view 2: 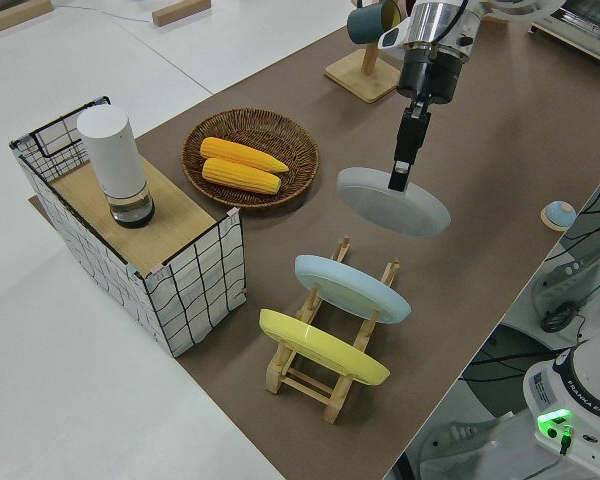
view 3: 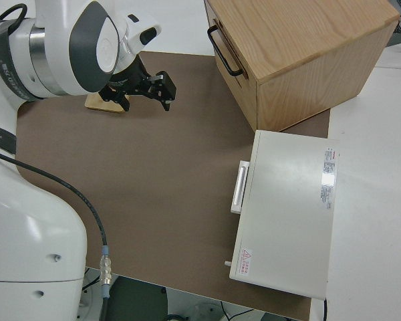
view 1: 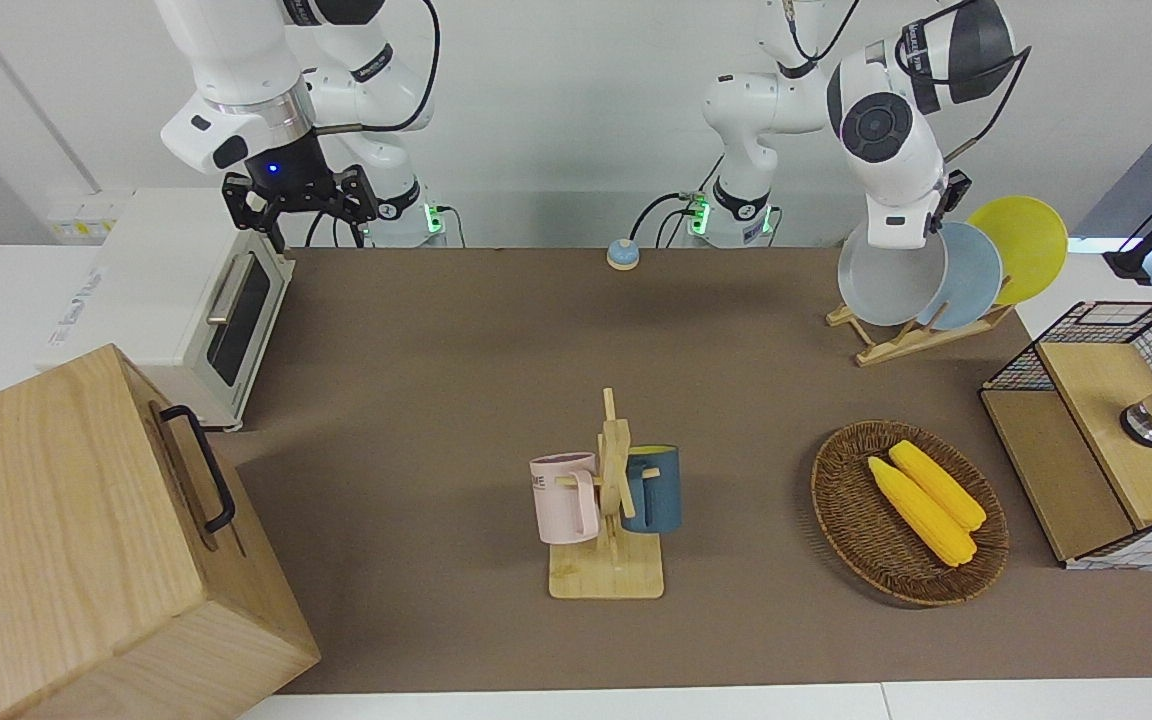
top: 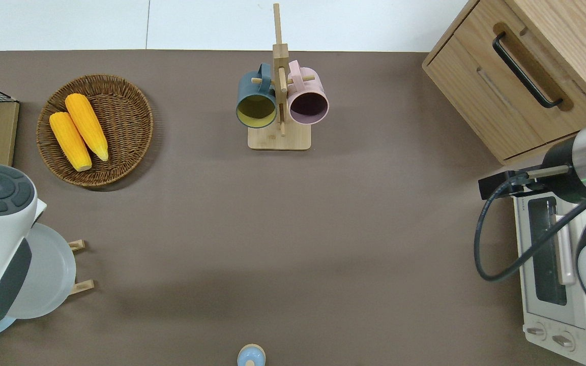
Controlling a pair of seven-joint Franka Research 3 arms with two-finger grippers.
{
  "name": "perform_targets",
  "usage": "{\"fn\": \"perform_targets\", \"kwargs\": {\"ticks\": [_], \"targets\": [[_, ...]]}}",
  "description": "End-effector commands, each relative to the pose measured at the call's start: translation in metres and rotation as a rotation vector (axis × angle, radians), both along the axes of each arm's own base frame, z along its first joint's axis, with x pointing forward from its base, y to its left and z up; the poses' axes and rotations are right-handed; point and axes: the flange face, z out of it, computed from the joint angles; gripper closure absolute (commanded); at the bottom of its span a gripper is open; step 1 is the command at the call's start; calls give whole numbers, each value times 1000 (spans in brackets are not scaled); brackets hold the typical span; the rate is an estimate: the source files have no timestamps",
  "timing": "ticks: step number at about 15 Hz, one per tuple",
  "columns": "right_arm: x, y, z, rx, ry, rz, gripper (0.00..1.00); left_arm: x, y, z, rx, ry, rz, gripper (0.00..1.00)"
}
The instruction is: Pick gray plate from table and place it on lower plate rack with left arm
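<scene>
Pick done: your left pincer clamped on gray plate rim, plate off counter, hanging at lower plate rack end slot. Seating, release left. Right arm parked, pincer apart.

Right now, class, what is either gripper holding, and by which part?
The left gripper holds the gray plate by its rim, in the air; the right arm is parked.
</scene>
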Motion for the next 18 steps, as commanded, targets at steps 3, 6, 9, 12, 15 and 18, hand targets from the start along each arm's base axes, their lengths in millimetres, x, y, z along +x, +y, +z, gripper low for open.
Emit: {"fn": "perform_targets", "kwargs": {"ticks": [3, 6, 9, 12, 15, 18], "targets": [[-2, -2, 4, -2, 4, -16, 17, 23, 4, -34, 34, -10, 26, 1000], [-2, -1, 4, -2, 4, -14, 17, 25, 23, -30, 86, -9, 17, 1000], [-2, -2, 4, -3, 2, -16, 17, 26, 26, -26, 128, 30, -36, 1000], [-2, -2, 4, -2, 4, -16, 17, 26, 21, -27, 124, 32, -42, 1000], [-2, -2, 4, -3, 2, -16, 17, 24, 15, -33, 107, 33, -33, 1000], [-2, -2, 4, -3, 2, -16, 17, 20, 11, -60, 95, 53, 6, 1000]]}}
